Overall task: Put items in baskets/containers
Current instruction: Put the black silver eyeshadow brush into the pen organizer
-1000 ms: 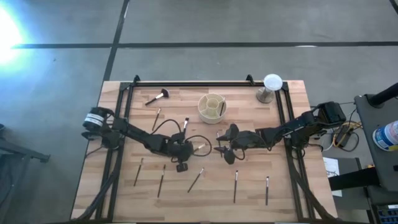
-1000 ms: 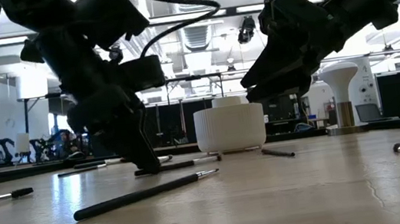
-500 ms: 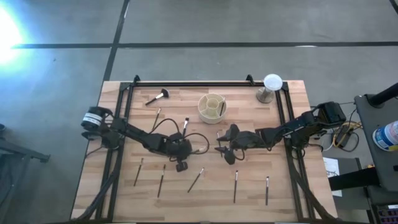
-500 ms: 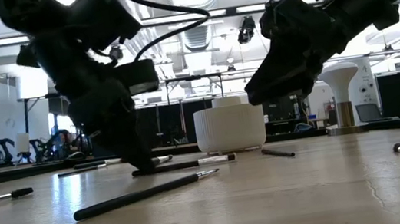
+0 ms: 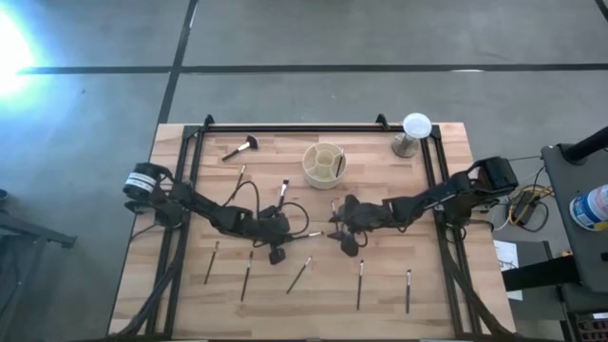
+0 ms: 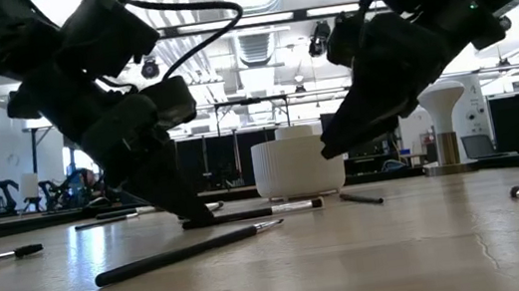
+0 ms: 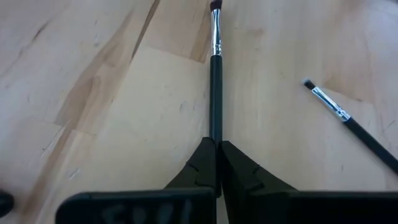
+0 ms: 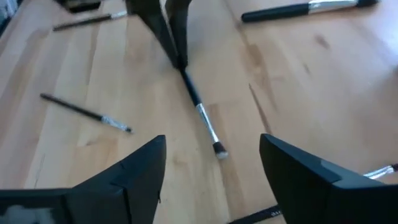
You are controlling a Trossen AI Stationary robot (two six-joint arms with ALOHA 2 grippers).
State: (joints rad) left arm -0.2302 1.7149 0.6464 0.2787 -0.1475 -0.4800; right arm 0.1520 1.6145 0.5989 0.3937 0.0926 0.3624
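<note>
My left gripper (image 5: 285, 231) is shut on a thin dark brush (image 5: 306, 233) lying mid-table; it also shows in the low view (image 6: 192, 218) and in its own wrist view (image 7: 217, 152). My right gripper (image 5: 332, 231) hovers open above that brush's bristle end (image 8: 219, 151), fingers on either side and touching nothing. The round cream holder (image 5: 324, 163) stands farther back with one brush (image 5: 338, 166) in it. Several more brushes lie flat on the table, among them a fluffy-headed one (image 5: 239, 149). My left gripper pinches the dark handle of the brush at its free end (image 7: 216, 134) between its two fingertips. The fingers slant down from the table's left and lie along the brush's line. The brush lies flat on the table (image 6: 253, 213), its bristles pointing at my right gripper.
A white globe on a grey stand (image 5: 411, 133) is at the back right. Loose brushes lie near the front edge (image 5: 246, 275), (image 5: 298, 274), (image 5: 360, 283), (image 5: 408, 290) and behind my left arm (image 5: 283, 190). A black frame rail (image 5: 294, 127) borders the table.
My left gripper has sunk a little, tipped flatter and shut on the brush's handle end. The brush has slid along the table toward the right edge, staying flat.
</note>
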